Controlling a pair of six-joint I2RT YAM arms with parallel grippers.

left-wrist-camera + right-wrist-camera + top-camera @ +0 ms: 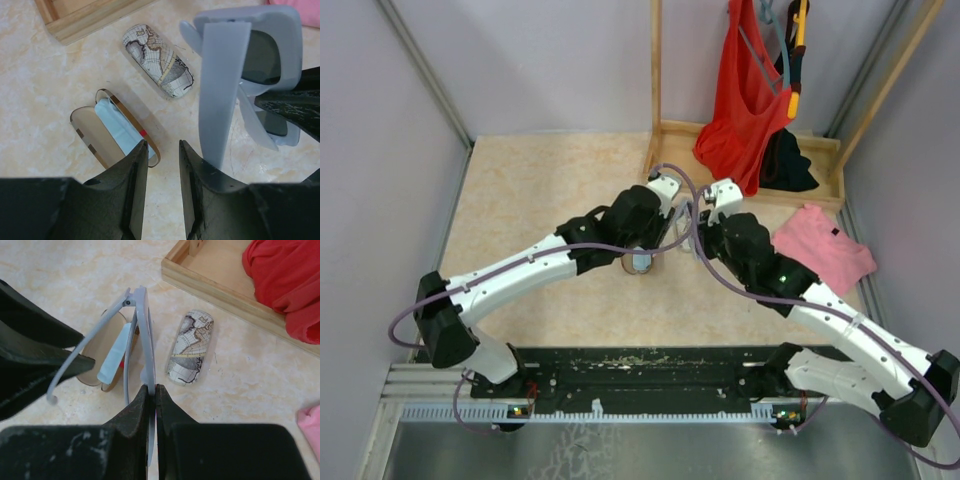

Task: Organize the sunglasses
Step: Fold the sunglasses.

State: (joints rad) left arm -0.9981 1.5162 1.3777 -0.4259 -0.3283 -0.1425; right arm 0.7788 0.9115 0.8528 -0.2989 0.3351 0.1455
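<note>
The pale-framed sunglasses [142,335] hang above the table, one arm unfolded; they also show in the left wrist view [250,60]. My right gripper [151,386] is shut on their frame. My left gripper [162,143] is open, right beside the unfolded arm, which runs down against its right finger [200,175]. In the top view both grippers, left [665,225] and right [696,232], meet at mid-table. Below lies an open brown-striped case [87,132] holding a light blue cloth [120,127]. The dark wire-framed pair is out of view.
A closed map-patterned case [190,347] lies right of the open case. A wooden tray [670,135] with a red cloth [745,90] and a dark cloth stands at the back right. A pink cloth [825,245] lies on the table at right.
</note>
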